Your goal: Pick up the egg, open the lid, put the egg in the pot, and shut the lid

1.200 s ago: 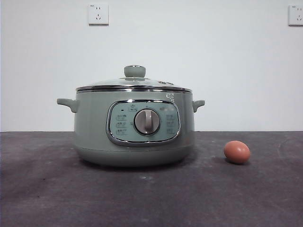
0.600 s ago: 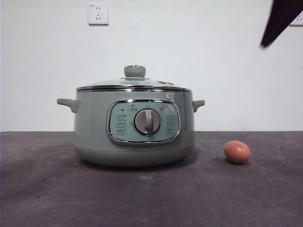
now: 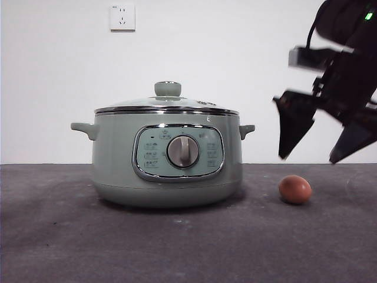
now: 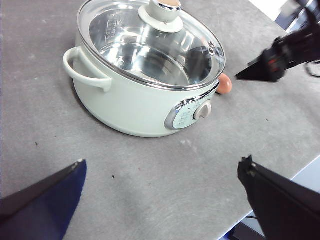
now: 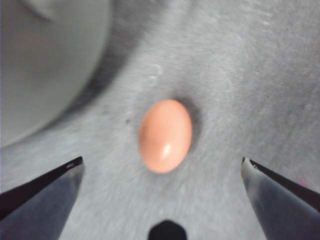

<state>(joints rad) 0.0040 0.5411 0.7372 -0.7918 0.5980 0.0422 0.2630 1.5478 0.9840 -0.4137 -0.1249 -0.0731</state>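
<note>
Right hand [image 3: 317,154] hangs wide open and empty above egg [image 3: 294,189] beside lidded pot [image 3: 167,159]; no legible writing.

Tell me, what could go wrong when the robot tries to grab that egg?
The egg lies loose on the table, so a bump from one jaw could roll it away, perhaps against the pot close by. The right gripper hangs open above it; squeezing too hard might crack the shell. The lid is on the pot, so the left gripper, waiting open off to the left, must lift it before the egg can go in.
</note>
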